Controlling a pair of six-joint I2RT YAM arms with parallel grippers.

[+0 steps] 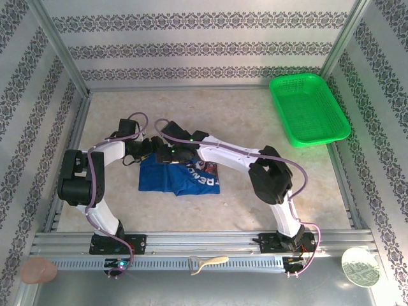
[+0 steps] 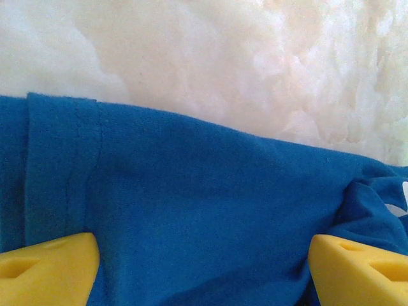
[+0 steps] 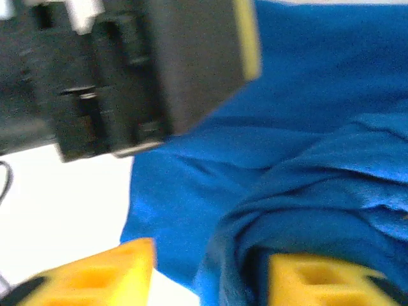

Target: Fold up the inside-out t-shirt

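Both spread: left gripper (image 2: 204, 268), right gripper (image 3: 210, 277), at t-shirt (image 1: 167, 180) far edge; open table (image 1: 255, 108) beyond.

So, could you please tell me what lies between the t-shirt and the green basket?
In the top view, the right arm reaches across that stretch; around it the table is bare.

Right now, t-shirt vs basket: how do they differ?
Material: the t-shirt is blue, soft, wrinkled cloth; the basket is green mesh with raised walls.
Shape: the t-shirt lies low and bunched with uneven edges; the basket keeps a regular rectangular outline.
Place: the t-shirt is mid-table; the basket sits at the far right corner.
Shared: both rest on the table.
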